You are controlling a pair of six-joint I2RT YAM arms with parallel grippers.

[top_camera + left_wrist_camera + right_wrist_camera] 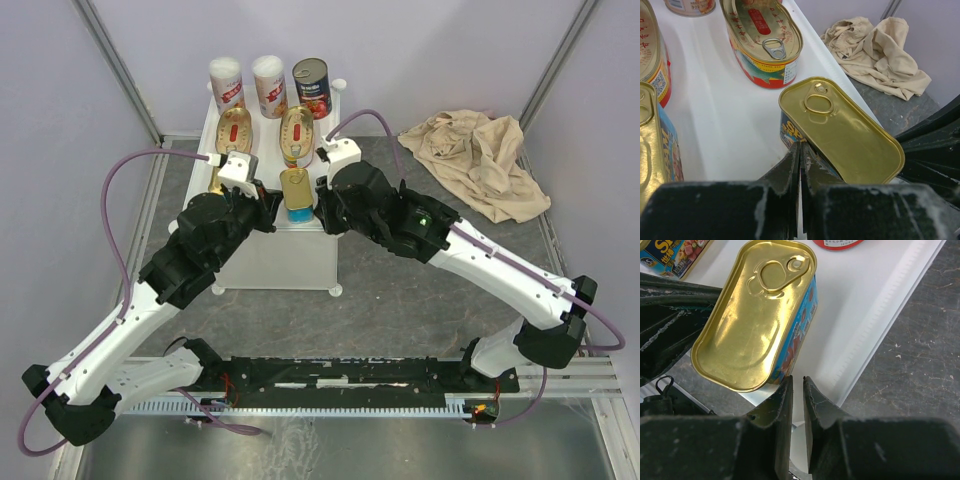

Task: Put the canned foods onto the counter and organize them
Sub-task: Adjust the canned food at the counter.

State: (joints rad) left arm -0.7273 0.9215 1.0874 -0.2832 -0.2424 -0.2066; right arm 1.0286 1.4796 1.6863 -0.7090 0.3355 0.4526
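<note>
Left third of the white cabinet (280, 258) top: gold rectangular tin (216, 178) by the near-left corner, partly under the left arm. Red-yellow oblong tin (233, 130) behind it. White-and-red can (227, 82) upright at the far edge.

Left fingers (800, 150): pressed fully together, gripping nothing. Tips just beside the near-left corner of the middle gold tin (840, 125); touching or not, cannot tell.

Middle: that tin standing upright, close to the near edge. Second oblong tin (297, 135) behind it. Second white-and-red can (269, 85) and dark can with red label (311, 87) upright along the far edge.

Right fingers (788, 387): closed to a thin slit, nothing between, just off the same tin's other near corner.

Far right, on the grey table (400, 300): beige cloth (480, 160), well apart from the cabinet.

Task judged nearly done: all seven tins on top, in rough rows.

Risk: a shove from either closed tip likely to slide the middle tin over the near edge, or twist it into the oblong tin behind. Both arms crowded at one spot; a clash possible on pulling back.

Containers: every tin sealed, pull tabs flat where visible; contents unseen.
</note>
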